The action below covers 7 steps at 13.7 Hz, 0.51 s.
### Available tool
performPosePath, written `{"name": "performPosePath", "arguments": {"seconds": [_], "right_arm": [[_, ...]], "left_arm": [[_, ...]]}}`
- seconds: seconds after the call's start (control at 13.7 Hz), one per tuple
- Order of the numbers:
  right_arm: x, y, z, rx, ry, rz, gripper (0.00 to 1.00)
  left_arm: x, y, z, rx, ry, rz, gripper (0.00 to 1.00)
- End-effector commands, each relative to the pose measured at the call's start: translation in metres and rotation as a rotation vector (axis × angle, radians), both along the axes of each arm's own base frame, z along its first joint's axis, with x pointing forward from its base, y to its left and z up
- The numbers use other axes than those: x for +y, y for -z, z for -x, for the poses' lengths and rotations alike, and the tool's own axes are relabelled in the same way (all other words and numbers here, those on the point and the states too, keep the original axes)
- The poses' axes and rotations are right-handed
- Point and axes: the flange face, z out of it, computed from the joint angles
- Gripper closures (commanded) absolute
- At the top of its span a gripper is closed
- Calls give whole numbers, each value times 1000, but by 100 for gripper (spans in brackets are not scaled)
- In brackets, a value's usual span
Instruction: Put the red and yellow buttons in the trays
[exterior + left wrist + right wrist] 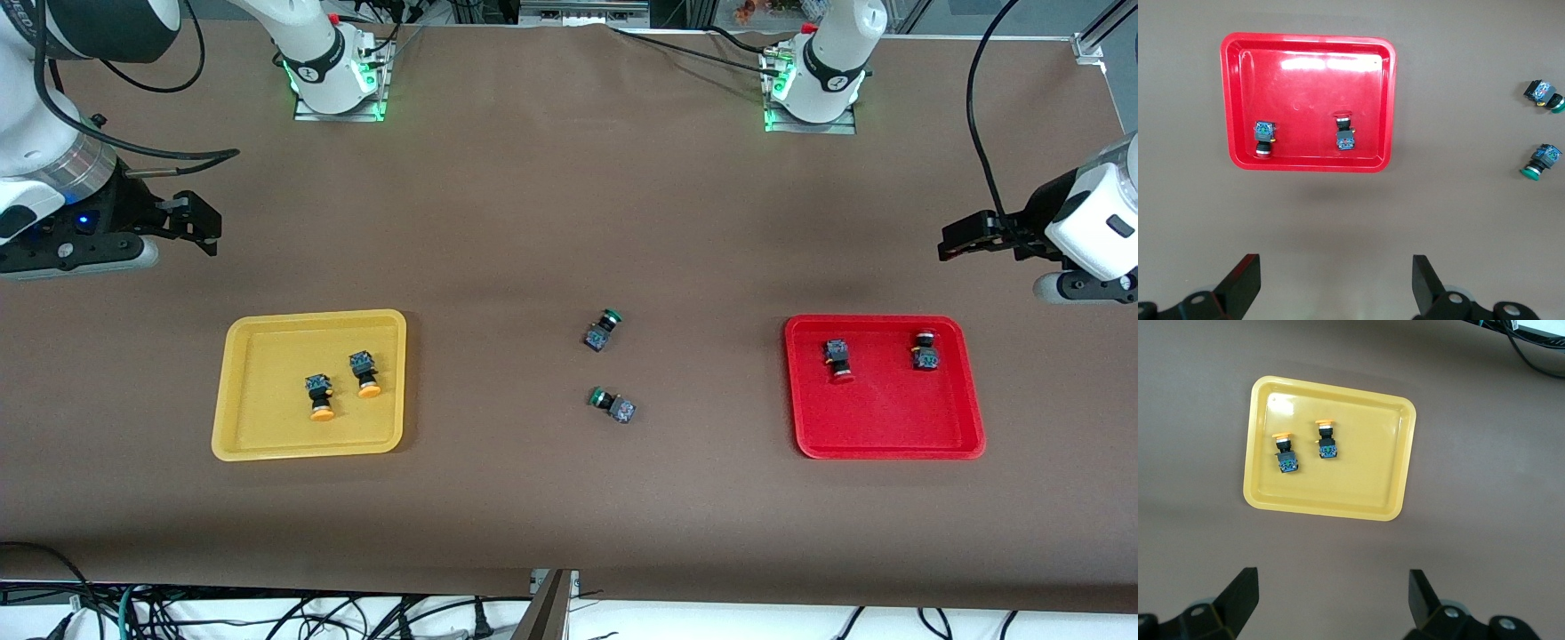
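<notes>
We see the brown table (551, 222) with the yellow tray (233, 391) toward the right arm's end and the red tray (965, 391) toward the left arm's end. The right gripper (210, 233) hangs over bare table near the yellow tray, the left gripper (944, 247) near the red tray; both gape wide, holding nothing. Two yellow buttons (321, 396) lie in the yellow tray, two red buttons (837, 358) in the red tray. Two green buttons (603, 329) lie on the table between the trays.
</notes>
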Motion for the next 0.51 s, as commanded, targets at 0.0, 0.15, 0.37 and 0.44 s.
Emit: {"name": "performPosePath", "arguments": {"seconds": [0.0,0.15,0.37,0.44], "right_arm": [[-4,0,1,34,15,-13,1],[-4,0,2,40,23,-26,0],[-13,2,1,45,46,-49,1],[-13,1,1,42,46,-49,1]], "left_arm": [[4,-5,-6,-11,-12,-11,0],[2,-4,-6,-12,-18,-2,0],[-6,-5,-7,-20,0,1,0],[-6,-6,-7,-21,3,1,0]]}}
